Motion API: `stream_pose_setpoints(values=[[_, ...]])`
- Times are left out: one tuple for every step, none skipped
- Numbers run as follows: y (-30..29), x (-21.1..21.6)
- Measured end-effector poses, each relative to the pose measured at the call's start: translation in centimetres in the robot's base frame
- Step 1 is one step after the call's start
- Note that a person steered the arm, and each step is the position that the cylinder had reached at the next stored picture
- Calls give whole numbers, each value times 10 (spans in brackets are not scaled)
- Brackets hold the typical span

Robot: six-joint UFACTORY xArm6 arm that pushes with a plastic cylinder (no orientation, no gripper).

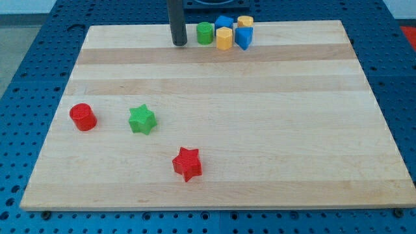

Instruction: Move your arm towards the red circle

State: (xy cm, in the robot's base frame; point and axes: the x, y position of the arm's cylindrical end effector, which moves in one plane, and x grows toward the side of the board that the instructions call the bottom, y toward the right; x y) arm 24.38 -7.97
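Wooden board (pixel 260 130): my tip (pixel 179 43) beside green block (pixel 205 32).

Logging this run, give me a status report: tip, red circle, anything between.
My tip at the view's top, just left of green cylinder. Red circle far off, lower left, untouched. Path clear; green star sits right of it.
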Motion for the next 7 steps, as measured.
stream_pose_setpoints(values=[[0, -3], [-29, 22], [-120, 73], [-217, 119], [-225, 125], [-225, 135], [-225, 183]])
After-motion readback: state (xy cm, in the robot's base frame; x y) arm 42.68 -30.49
